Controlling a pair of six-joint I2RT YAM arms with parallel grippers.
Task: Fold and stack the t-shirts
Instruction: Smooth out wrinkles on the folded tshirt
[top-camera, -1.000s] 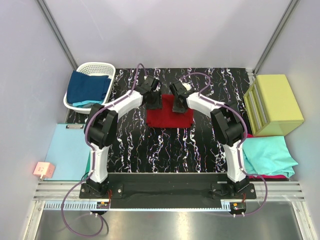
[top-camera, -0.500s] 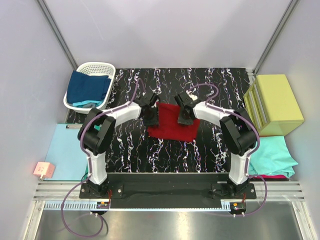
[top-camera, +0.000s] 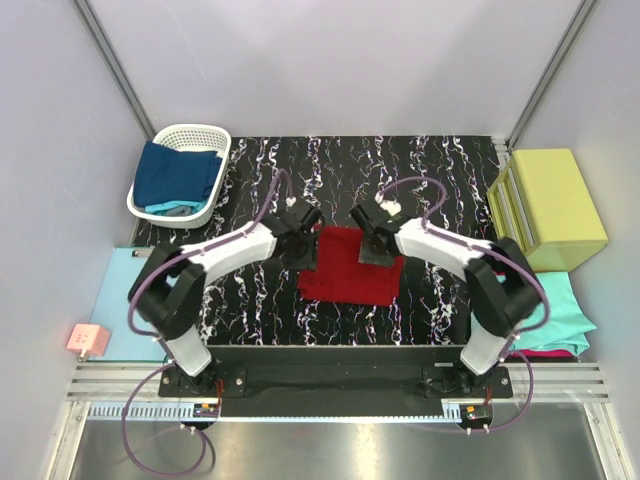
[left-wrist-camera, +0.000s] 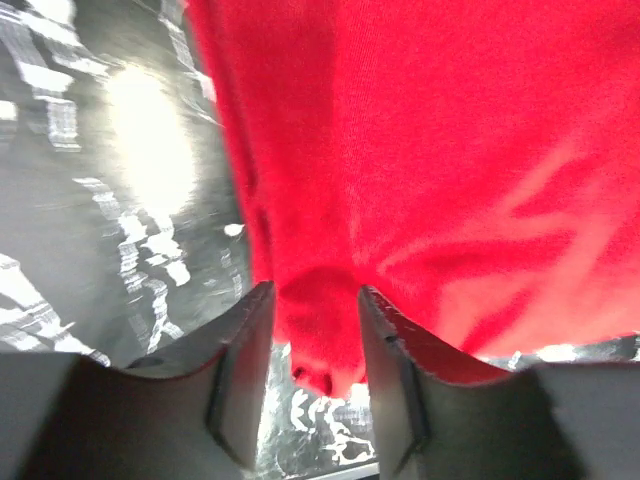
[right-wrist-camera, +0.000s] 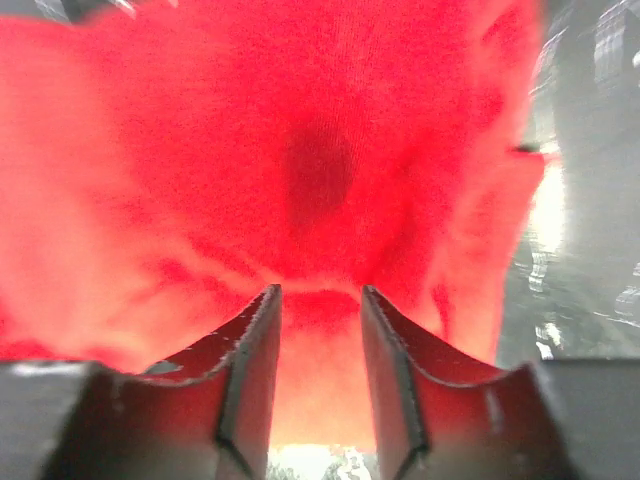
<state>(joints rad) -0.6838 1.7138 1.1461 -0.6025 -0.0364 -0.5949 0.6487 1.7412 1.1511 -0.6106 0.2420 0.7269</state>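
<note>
A dark red t-shirt (top-camera: 350, 275) lies partly folded in the middle of the black marbled table (top-camera: 440, 180). My left gripper (top-camera: 304, 254) is open on its left part, and red cloth lies between the fingers in the left wrist view (left-wrist-camera: 313, 300). My right gripper (top-camera: 376, 250) is open on its right part, and red cloth fills the gap in the right wrist view (right-wrist-camera: 320, 300). A navy blue t-shirt (top-camera: 177, 172) lies in the white basket (top-camera: 190, 133). A teal t-shirt (top-camera: 545, 310) lies over a magenta one (top-camera: 548, 352) at the right.
A yellow-green box (top-camera: 548, 207) stands at the right edge of the table. A flat pale-blue sheet (top-camera: 135, 300) lies at the left, with a small pink object (top-camera: 88, 340) near it. The arm bases sit on a black bar (top-camera: 330, 375) at the near edge.
Both grippers have moved towards the near edge, each pressing on the dark red t-shirt, and the shirt has shifted nearer with them.
</note>
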